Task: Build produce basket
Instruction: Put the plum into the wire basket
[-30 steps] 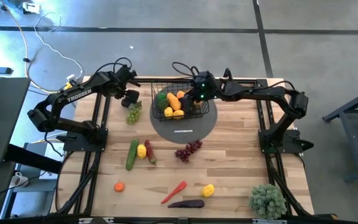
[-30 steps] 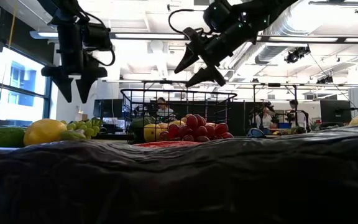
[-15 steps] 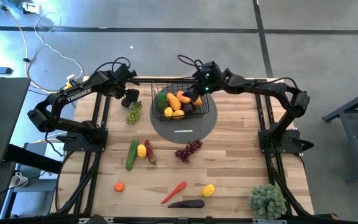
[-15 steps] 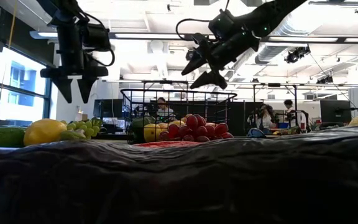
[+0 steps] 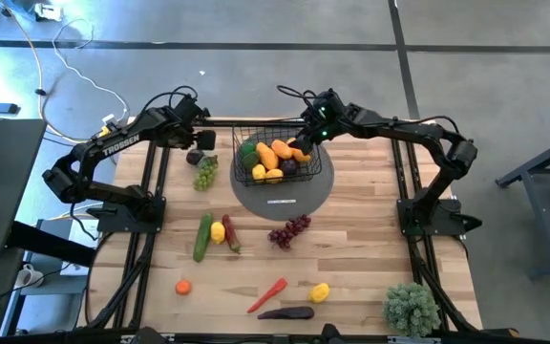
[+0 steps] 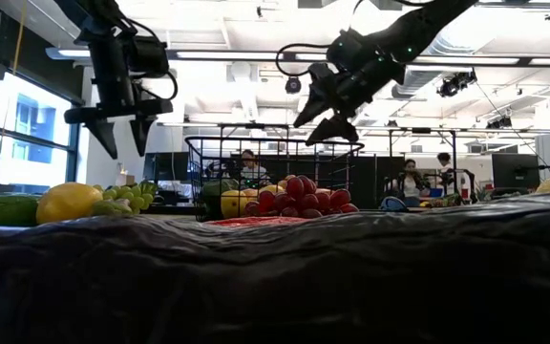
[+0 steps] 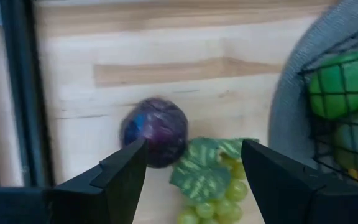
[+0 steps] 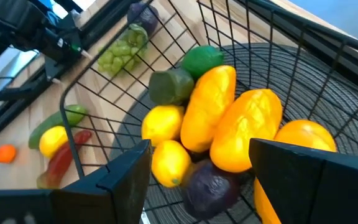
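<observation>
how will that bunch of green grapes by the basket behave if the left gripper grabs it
The green grapes look like a lumpy cluster with leaves, so the open left gripper above them may catch only a few. It probably dangles rather than staying stiff. It seems unlikely to roll, unlike the round purple ball beside it.

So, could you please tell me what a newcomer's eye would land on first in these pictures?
Probably the black wire basket on the grey round mat at the table's far middle, piled with yellow, orange and green produce, with the right gripper hanging open just above it. Next, the left gripper poised open over the green grapes, and the red grapes nearer the table's centre.
</observation>
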Controlling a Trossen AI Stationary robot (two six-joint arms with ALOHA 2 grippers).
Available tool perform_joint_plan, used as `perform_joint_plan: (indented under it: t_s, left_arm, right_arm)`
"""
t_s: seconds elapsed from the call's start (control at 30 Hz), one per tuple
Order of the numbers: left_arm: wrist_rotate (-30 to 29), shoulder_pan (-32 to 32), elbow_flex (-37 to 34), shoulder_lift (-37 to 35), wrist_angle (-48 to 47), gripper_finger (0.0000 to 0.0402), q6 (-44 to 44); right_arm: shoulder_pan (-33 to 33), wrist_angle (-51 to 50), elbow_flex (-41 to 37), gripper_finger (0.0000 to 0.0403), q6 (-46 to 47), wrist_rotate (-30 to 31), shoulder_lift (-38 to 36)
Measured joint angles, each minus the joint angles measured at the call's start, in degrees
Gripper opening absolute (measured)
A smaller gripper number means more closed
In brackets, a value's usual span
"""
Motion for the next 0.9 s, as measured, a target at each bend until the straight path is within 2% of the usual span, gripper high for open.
perform_joint_plan:
  t_s: [0.1,0.4,0.67,0.9]
  left_arm:
    - [1.3,-0.5,0.0,0.0,0.0,0.0251,0.1]
    - [-2.8,-1.1,0.0,1.1,-0.3,0.0251,-5.3]
    - [-5.3,-1.1,0.0,7.1,-0.4,0.0251,-7.9]
    - [-5.1,-0.2,0.0,11.9,-0.3,0.0251,-8.5]
  right_arm:
    - [-0.3,-0.7,0.0,0.0250,-1.2,0.0,0.0]
    - [-0.4,-0.6,0.0,0.0250,-1.7,0.0,0.0]
    - [-0.4,-0.6,0.0,0.0250,-2.6,0.0,0.0]
    - [-0.4,-0.6,0.0,0.0250,-2.6,0.0,0.0]
